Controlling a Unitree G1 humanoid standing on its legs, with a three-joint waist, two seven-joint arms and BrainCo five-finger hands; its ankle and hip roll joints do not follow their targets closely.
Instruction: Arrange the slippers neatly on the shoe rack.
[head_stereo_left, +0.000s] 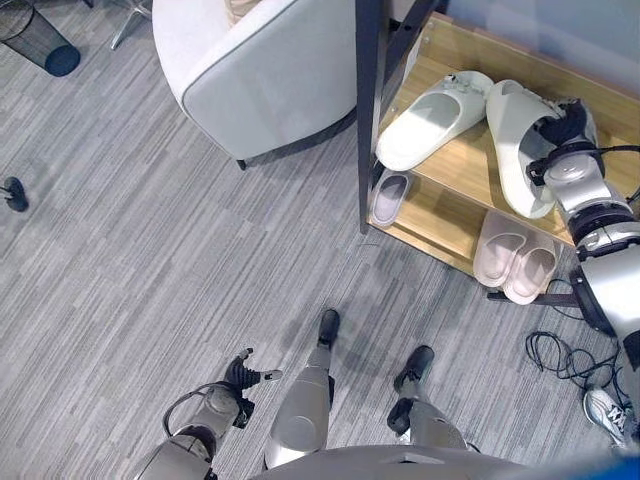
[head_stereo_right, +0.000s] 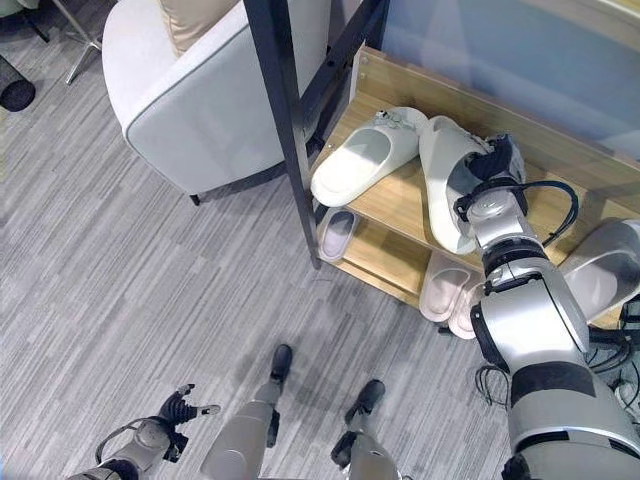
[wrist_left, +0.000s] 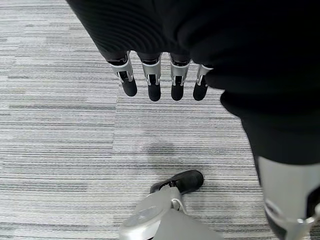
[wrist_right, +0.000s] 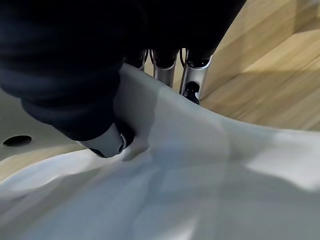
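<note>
Right hand (head_stereo_right: 487, 165) fingers (wrist_right: 191, 80) pinched slipper (head_stereo_right: 448, 185) strap on rack (head_stereo_left: 470, 150); weak pinch risked slip, knocking neighbour slipper (head_stereo_left: 432, 120). Left hand (wrist_left: 160, 80) fingers relaxed.

A: Right hand (head_stereo_right: 487, 165)?
B: Arm reached forward, fingers (wrist_right: 192, 82) and thumb pinched shut on a slipper's strap.
A: Left hand (head_stereo_left: 243, 378)?
B: Hung low, fingers (wrist_left: 154, 85) held straight, nothing held.

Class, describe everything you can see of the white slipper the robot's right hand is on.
The white slipper is a smooth, rubbery-looking slide with a wide strap. It is tipped up on the wooden shoe rack's upper shelf, beside its angled twin, their far ends close. The right hand grips its strap end, thumb pressing a dent into the soft material.
</note>
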